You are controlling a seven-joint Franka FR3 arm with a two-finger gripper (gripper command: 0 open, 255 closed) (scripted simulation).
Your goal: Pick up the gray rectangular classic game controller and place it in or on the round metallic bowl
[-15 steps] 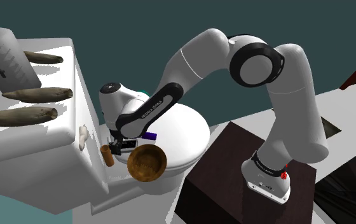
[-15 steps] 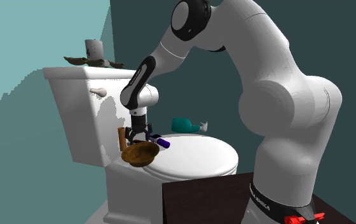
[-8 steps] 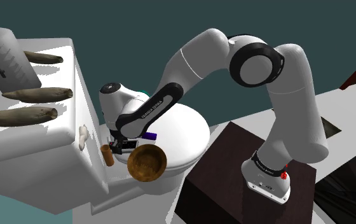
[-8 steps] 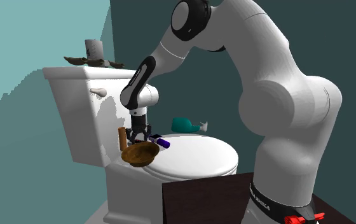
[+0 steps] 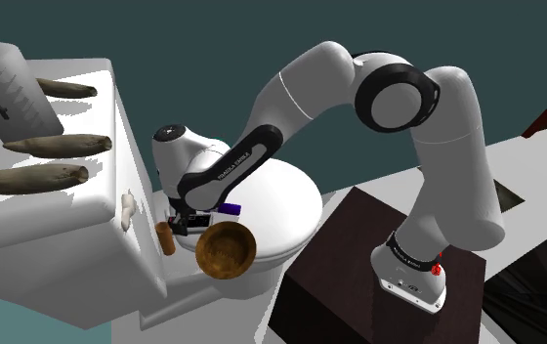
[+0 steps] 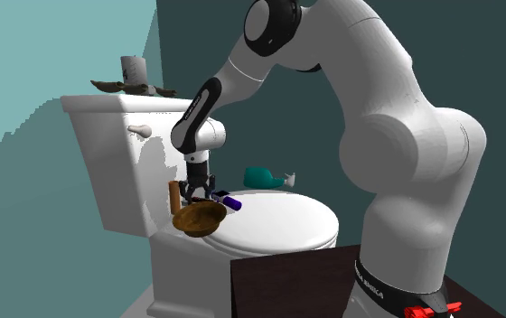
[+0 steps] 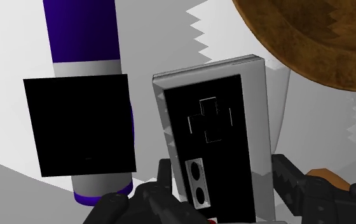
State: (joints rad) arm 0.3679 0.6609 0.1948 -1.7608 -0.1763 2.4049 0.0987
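1. My fingers [image 7: 286, 184] are closed on the controller [image 7: 215, 140], one pad against each long edge, with the body clasped between them.
2. The controller is a grey rectangular case with a black faceplate. It has a cross-shaped pad at the end farthest from my palm and two small oval buttons around the middle.
3. Position: it is held over the rear of the white toilet lid [image 5: 281, 200], close to the tank [image 5: 76, 210]. I cannot tell whether its underside touches the lid.
4. The bowl [image 5: 226, 251] is round and brown, not shiny, and sits on the lid's edge just beside my fingers. In the wrist view its rim lies past the controller's far corner, apart from it.
5. A purple-and-white cylinder [image 7: 81, 38] lies on the lid, parallel to the controller on the side away from the bowl. A flat black square [image 7: 79, 124] covers its middle.
6. A short brown cylinder [image 5: 164, 237] stands near the bowl, on the tank side.
7. Arm: it reaches from the dark stand [image 5: 359, 244] over the lid, wrist pointing down.
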